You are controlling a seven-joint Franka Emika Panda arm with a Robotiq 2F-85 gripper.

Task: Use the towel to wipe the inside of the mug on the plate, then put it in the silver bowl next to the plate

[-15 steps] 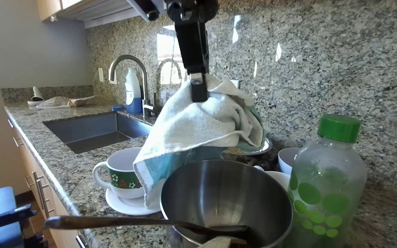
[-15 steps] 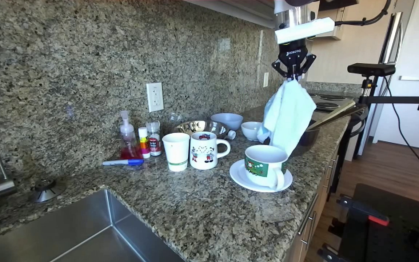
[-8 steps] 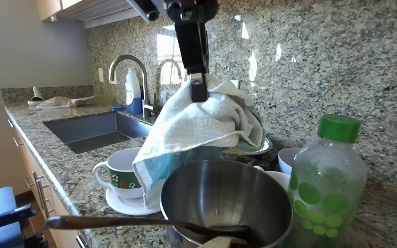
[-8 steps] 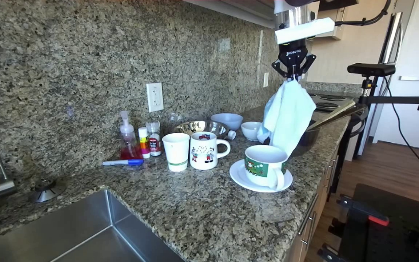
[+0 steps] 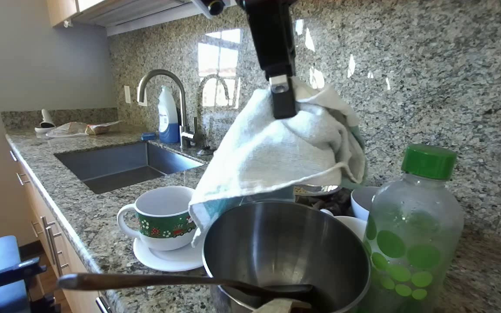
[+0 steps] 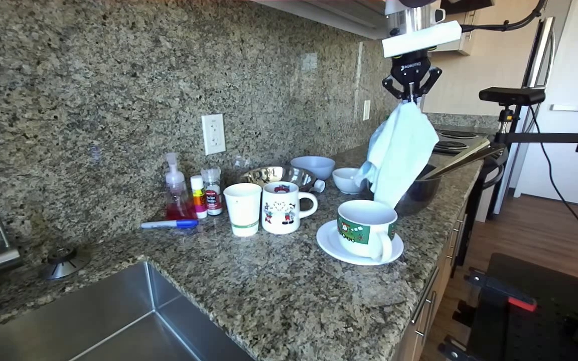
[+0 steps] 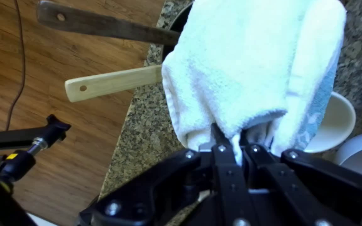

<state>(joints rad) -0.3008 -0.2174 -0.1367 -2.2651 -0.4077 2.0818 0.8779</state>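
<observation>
My gripper (image 5: 284, 111) is shut on the towel (image 5: 278, 150), a white and pale-blue cloth hanging in thick folds. The towel also shows in the wrist view (image 7: 247, 69), where it fills the upper middle. The mug (image 6: 364, 230), white with a green patterned band, stands upright on the white plate (image 6: 328, 245). The towel's lowest corner hangs near the mug's rim on the bowl side; I cannot tell whether they touch. The silver bowl (image 5: 285, 234) stands beside the plate, with the towel above its far rim. In the wrist view the towel hides most of the bowl.
Two long utensil handles (image 7: 113, 82) stick out of the bowl over the counter edge. A green-capped bottle (image 5: 411, 243) stands beside the bowl. White bowls (image 6: 346, 179), a patterned mug (image 6: 281, 210) and a paper cup (image 6: 244, 210) stand nearby. The sink (image 6: 133, 321) is beyond.
My gripper and the towel have moved up and away from the mug, toward the bowl's side. The towel now covers less of the mug. The mug, plate and bowl have not moved.
</observation>
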